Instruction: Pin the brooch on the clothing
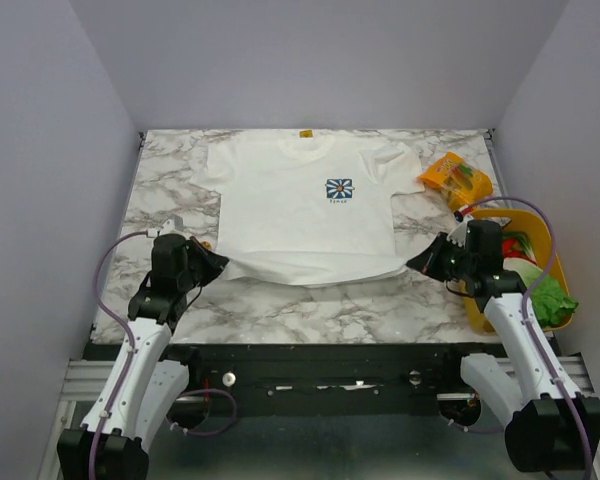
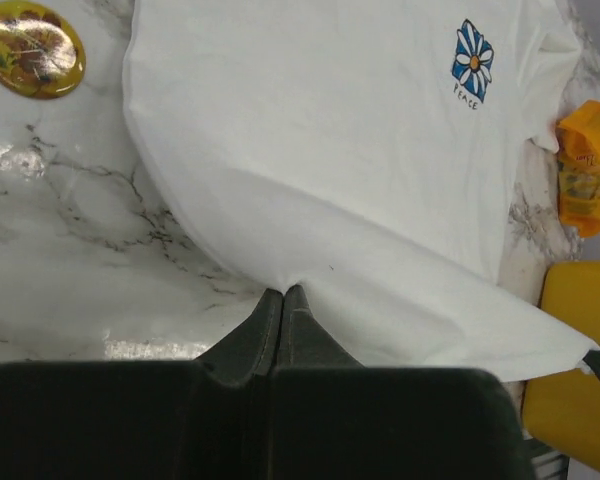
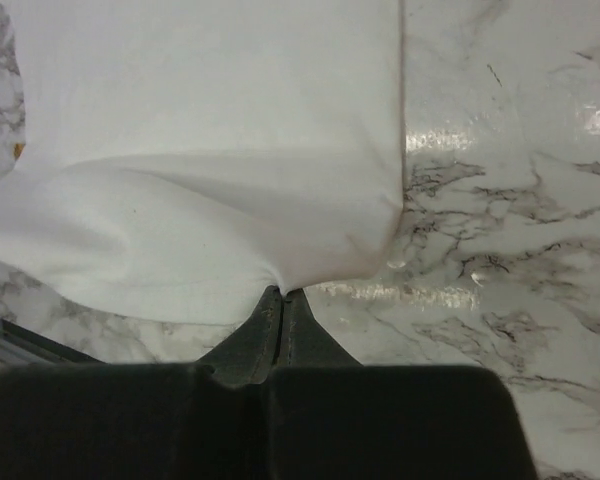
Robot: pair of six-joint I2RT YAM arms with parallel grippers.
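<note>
The clothing, a white T-shirt (image 1: 300, 210) with a blue flower emblem (image 1: 339, 189), lies spread on the marble table, collar at the far side. My left gripper (image 1: 220, 263) is shut on the near left hem corner, the cloth bunched at its tips (image 2: 282, 290). My right gripper (image 1: 412, 262) is shut on the near right hem corner (image 3: 282, 292). The hem sags slightly between the two. The brooch (image 2: 32, 48), a round gold-yellow piece, rests on the marble just left of the shirt, a little beyond the left gripper (image 1: 205, 243).
An orange snack packet (image 1: 458, 180) lies beside the right sleeve. A yellow bin (image 1: 545, 228) holding green and red items stands at the right edge, close behind my right arm. Grey walls enclose the table on three sides.
</note>
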